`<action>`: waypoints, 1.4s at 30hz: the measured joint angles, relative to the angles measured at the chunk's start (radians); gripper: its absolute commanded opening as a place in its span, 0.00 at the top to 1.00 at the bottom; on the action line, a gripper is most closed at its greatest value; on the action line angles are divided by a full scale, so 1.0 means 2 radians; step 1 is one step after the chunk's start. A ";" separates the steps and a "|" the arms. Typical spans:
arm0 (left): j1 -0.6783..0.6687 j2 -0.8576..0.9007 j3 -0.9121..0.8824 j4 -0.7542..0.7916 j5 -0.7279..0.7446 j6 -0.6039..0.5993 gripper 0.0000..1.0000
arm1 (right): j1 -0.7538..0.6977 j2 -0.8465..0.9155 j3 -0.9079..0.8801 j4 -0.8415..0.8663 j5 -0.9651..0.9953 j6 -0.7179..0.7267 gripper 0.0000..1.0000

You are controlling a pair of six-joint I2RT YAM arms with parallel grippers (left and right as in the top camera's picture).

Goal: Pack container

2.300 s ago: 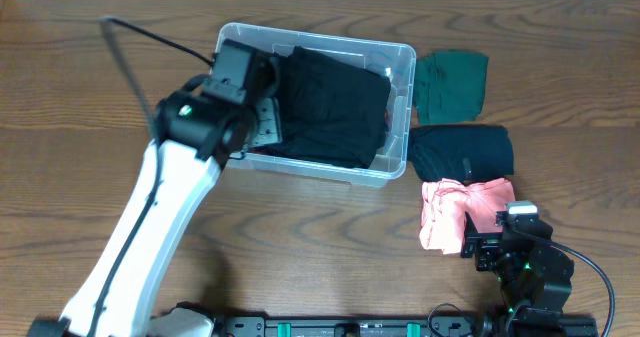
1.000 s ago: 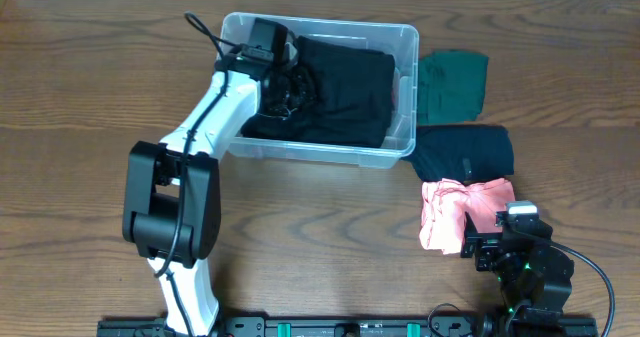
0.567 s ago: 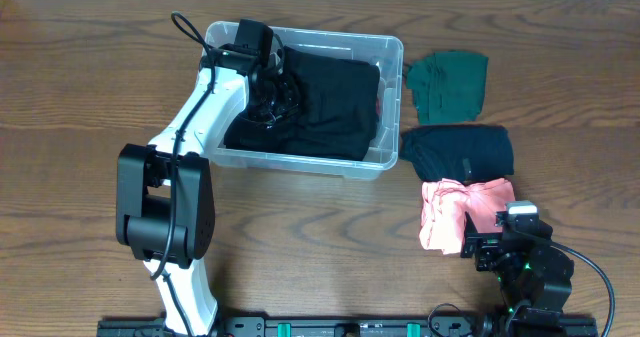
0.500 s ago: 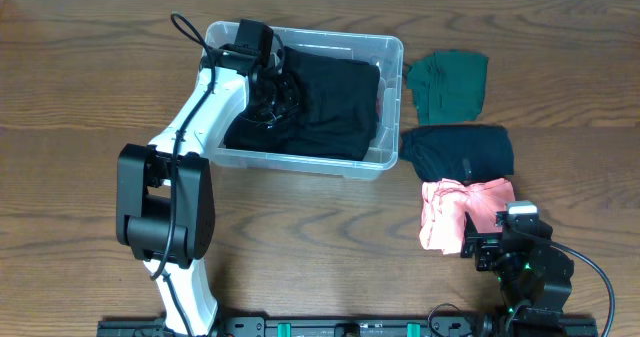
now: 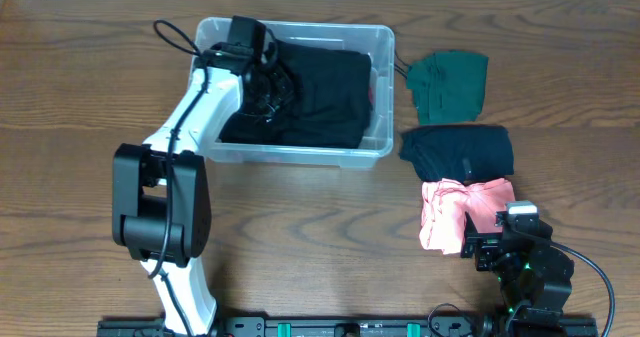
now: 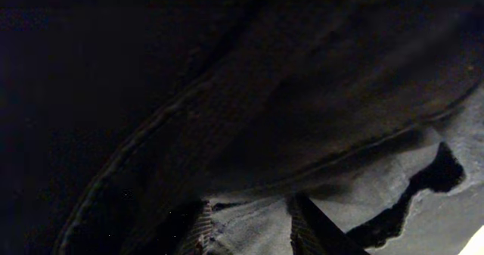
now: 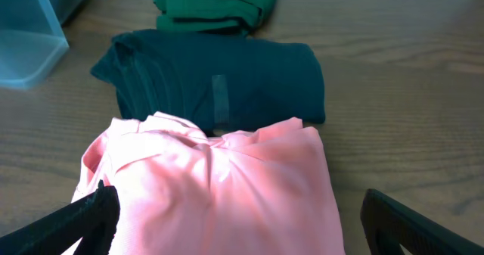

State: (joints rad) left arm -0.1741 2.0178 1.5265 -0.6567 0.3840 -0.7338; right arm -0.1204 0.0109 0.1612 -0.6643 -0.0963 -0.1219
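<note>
The clear plastic container (image 5: 300,159) stands at the back centre of the table with a folded black garment (image 5: 325,97) inside. My left arm reaches in over the left rim. My left gripper (image 5: 265,77) is down on the garment's left part. In the left wrist view the dark cloth (image 6: 265,96) fills the frame, and the fingers (image 6: 249,228) stand narrow around a pale-lit fold. My right gripper (image 5: 488,239) is open and empty, low by the pink garment (image 5: 450,212), which lies between its fingers (image 7: 238,225).
To the right of the container lie a green folded garment (image 5: 450,85) (image 7: 215,1), a dark navy one (image 5: 460,152) (image 7: 227,81) and the pink one (image 7: 219,179). A corner of the container (image 7: 26,35) shows at the upper left of the right wrist view.
My left arm swung from the container's left rim to inside it. The container then slid left and slightly back with the gripper. The right arm has not moved.
</note>
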 measured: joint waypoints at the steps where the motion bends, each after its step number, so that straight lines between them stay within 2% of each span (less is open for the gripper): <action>1: 0.005 0.000 0.000 0.000 -0.001 -0.002 0.64 | 0.000 0.000 0.000 0.000 0.000 0.000 0.01; 14: 0.016 0.000 0.003 -0.010 -0.028 -0.001 0.63 | 0.000 0.000 0.000 0.000 0.000 0.000 0.01; 16: 0.016 -0.002 0.003 -0.011 -0.029 -0.001 0.60 | 0.000 0.000 0.000 0.000 0.000 0.000 0.01; 18: 0.015 -0.009 0.002 -0.012 -0.032 0.004 0.50 | 0.000 0.000 0.000 0.000 0.000 0.000 0.01; 22: 0.014 -0.045 -0.009 -0.025 -0.049 0.029 0.09 | 0.000 0.000 0.000 0.000 0.000 0.000 0.01; 23: 0.014 -0.059 -0.012 -0.028 -0.055 0.035 0.04 | 0.000 0.000 0.000 0.000 0.000 0.000 0.01; 25: 0.017 -0.096 -0.016 -0.034 -0.068 0.053 0.01 | 0.000 0.000 0.000 0.000 0.000 0.000 0.01; 34: 0.021 -0.319 -0.015 -0.049 -0.139 0.157 0.02 | 0.000 0.000 0.000 0.000 0.000 0.000 0.01; 42: 0.021 -0.405 -0.015 -0.097 -0.304 0.207 0.02 | 0.000 0.000 -0.001 0.025 -0.010 0.006 0.01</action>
State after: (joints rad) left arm -0.1314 1.2083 1.4971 -0.8505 -0.2234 -0.3202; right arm -0.1204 0.0109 0.1596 -0.6144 -0.1162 -0.1089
